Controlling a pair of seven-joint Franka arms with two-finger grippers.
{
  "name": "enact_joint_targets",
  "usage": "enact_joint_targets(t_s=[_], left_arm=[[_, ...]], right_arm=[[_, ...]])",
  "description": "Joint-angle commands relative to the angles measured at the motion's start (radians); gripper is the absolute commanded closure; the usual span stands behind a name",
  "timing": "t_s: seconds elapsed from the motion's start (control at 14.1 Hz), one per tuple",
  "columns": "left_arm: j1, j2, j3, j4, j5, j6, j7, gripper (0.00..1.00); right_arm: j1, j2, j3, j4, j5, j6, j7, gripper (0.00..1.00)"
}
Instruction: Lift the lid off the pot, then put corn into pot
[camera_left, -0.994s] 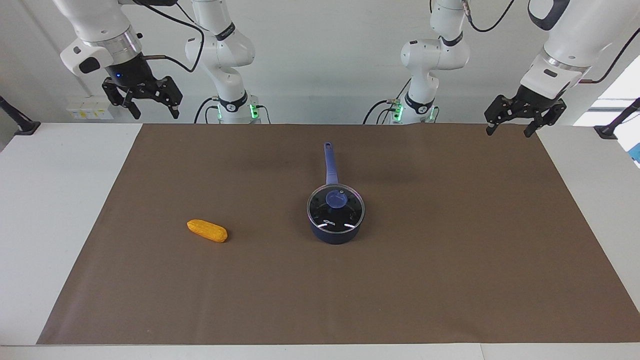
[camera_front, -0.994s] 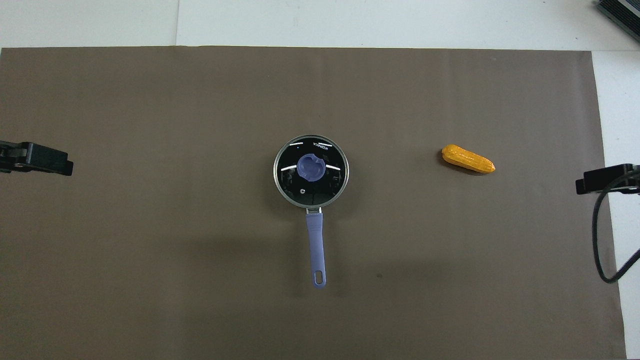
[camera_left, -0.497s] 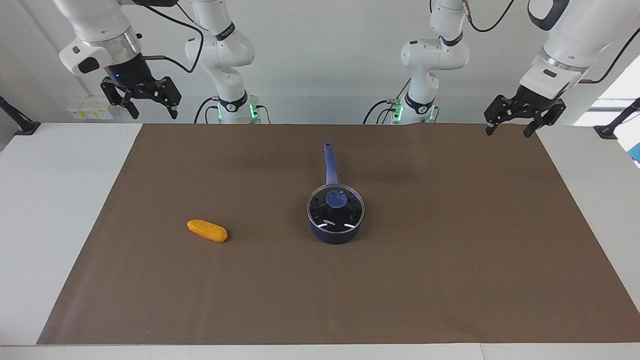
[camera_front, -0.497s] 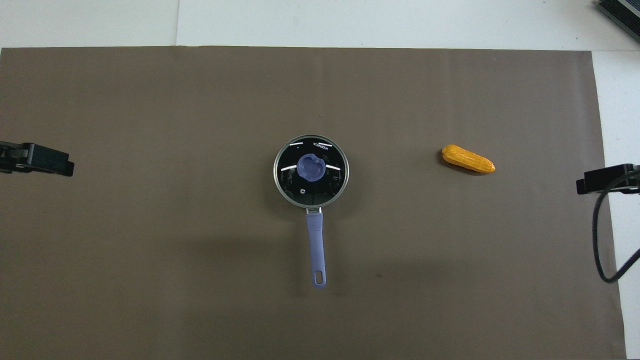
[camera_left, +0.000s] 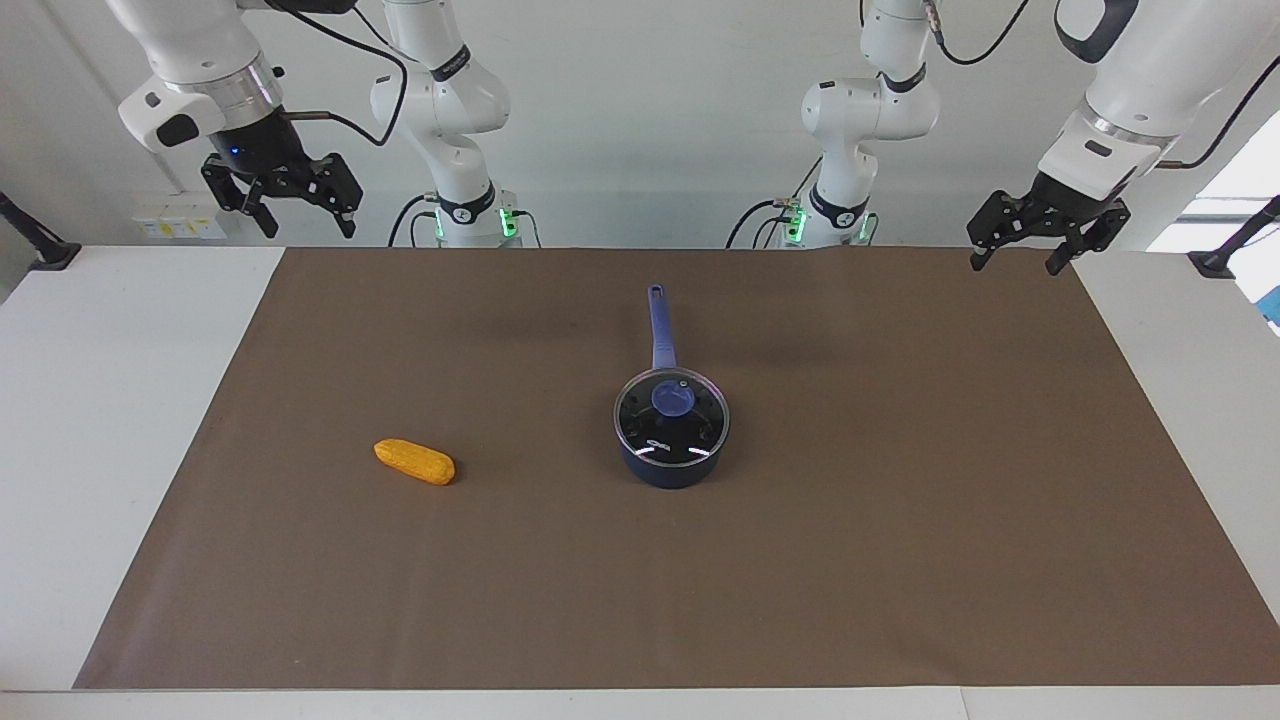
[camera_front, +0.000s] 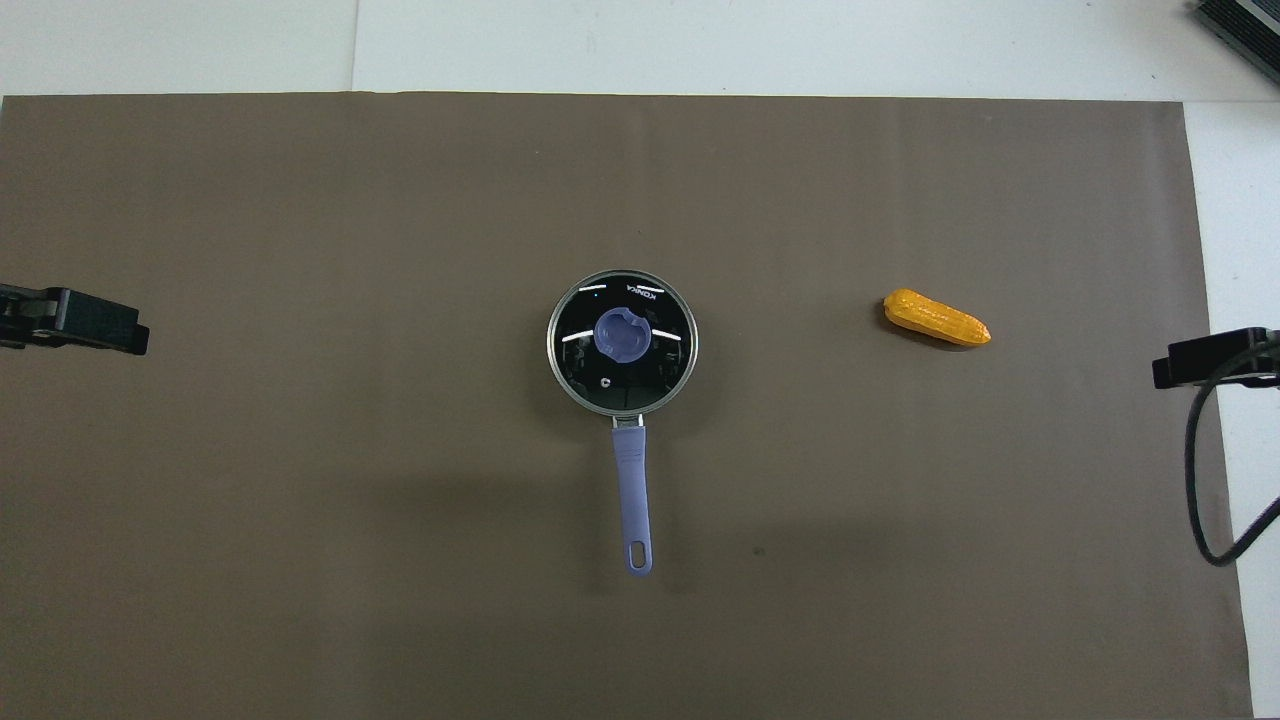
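Left tool (camera_left: 1018, 260), right tool (camera_left: 305, 224) agape, empty

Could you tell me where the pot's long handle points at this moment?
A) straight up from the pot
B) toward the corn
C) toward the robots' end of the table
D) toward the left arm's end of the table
C: the handle runs flat from the pot toward the robots' bases, while the corn lies beside the pot toward the right arm's end, with the lid on the pot.
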Motion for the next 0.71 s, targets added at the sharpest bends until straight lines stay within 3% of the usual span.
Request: enact_joint_targets(t_s=[0.0,0.64], left_arm=[[0.014,-0.020,-0.008,-0.014,-0.014,-0.010,0.012,0.00],[-0.006,-0.026,-0.020,-0.027,-0.014,-0.010,0.018,0.00]], right_arm=[[-0.012,-0.001,0.011,0.002,-0.016,0.002,-0.020,0.00],[-0.012,-0.005,0.010,-0.004,-0.016,0.013,-0.023,0.00]])
